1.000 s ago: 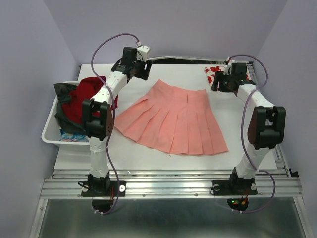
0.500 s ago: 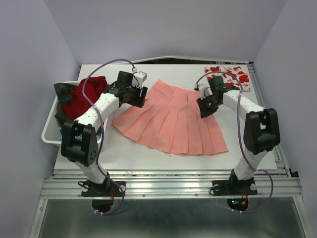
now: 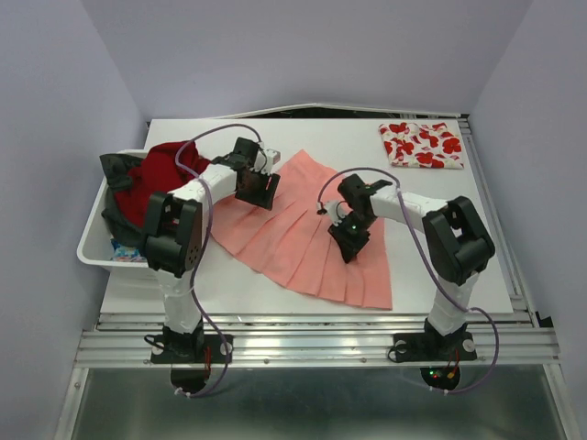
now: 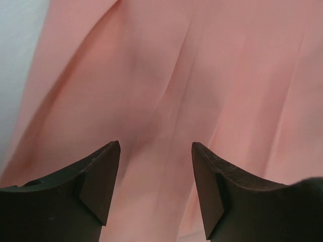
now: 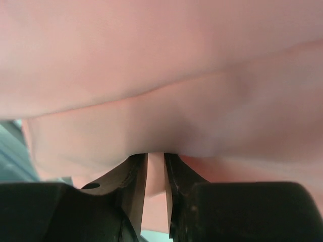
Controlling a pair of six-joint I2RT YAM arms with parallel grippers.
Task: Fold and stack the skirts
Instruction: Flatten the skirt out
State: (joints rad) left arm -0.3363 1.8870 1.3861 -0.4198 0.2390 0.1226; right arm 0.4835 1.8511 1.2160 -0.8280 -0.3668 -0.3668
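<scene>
The right end effector point(image 5: 155, 160) has closed on the pleats well inside the right edge of the pink skirt point(image 3: 293, 247), centred on the counter point(image 3: 229, 291), and drawn it leftward: it still lies spread out. The left end effector point(image 4: 155, 151) hovers open over its far-left part.

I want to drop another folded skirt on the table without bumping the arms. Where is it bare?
Bare table along the far edge, left of the floral skirt, and the patch just in front of that skirt. Crowded: the centre, where the left gripper and right gripper are at the pink pleated skirt, and the left edge by the laundry bin.
</scene>
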